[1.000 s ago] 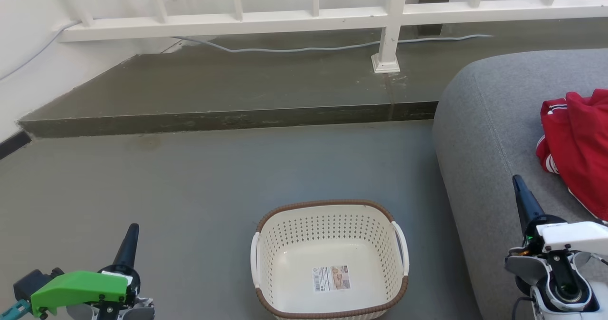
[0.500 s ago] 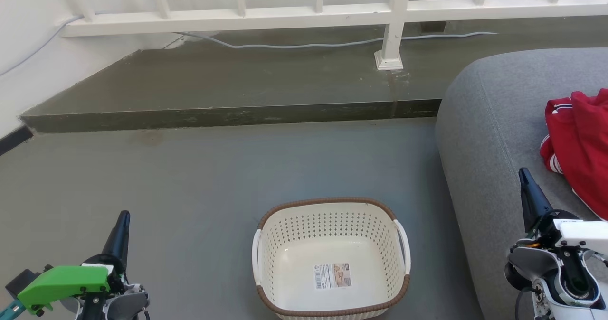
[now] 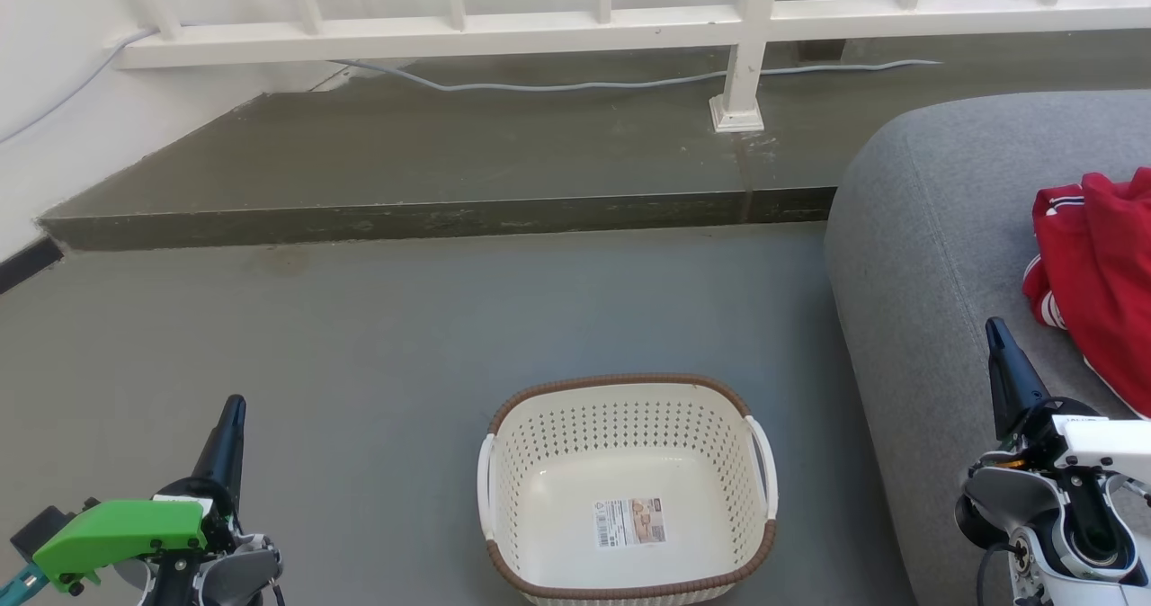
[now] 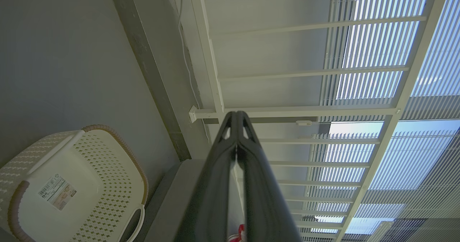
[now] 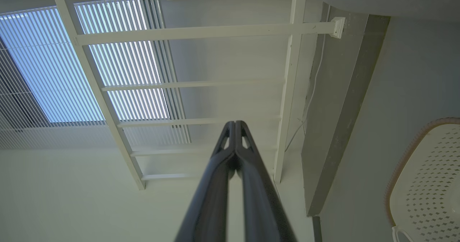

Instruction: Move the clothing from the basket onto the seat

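Observation:
The cream basket (image 3: 627, 489) with a brown braided rim stands on the floor at bottom centre, holding nothing but a label sticker on its bottom; it also shows in the left wrist view as the basket (image 4: 72, 188) and at the right edge of the right wrist view as the basket (image 5: 427, 177). Red clothing (image 3: 1093, 273) with white stripes lies on the grey seat (image 3: 926, 255) at the right. My left gripper (image 3: 232, 408) is shut at lower left, well apart from the basket. My right gripper (image 3: 994, 327) is shut over the seat's front, just left of the clothing.
A raised concrete step (image 3: 432, 219) runs across behind the basket, with a white railing (image 3: 575, 26) and a grey cable (image 3: 584, 84) beyond. A white wall (image 3: 45, 93) closes the left side. Open grey floor (image 3: 360, 345) lies between step and basket.
Between the oldest frame and half a second ago the camera shifted slightly and both grippers edged up the view; since then nothing has visibly moved.

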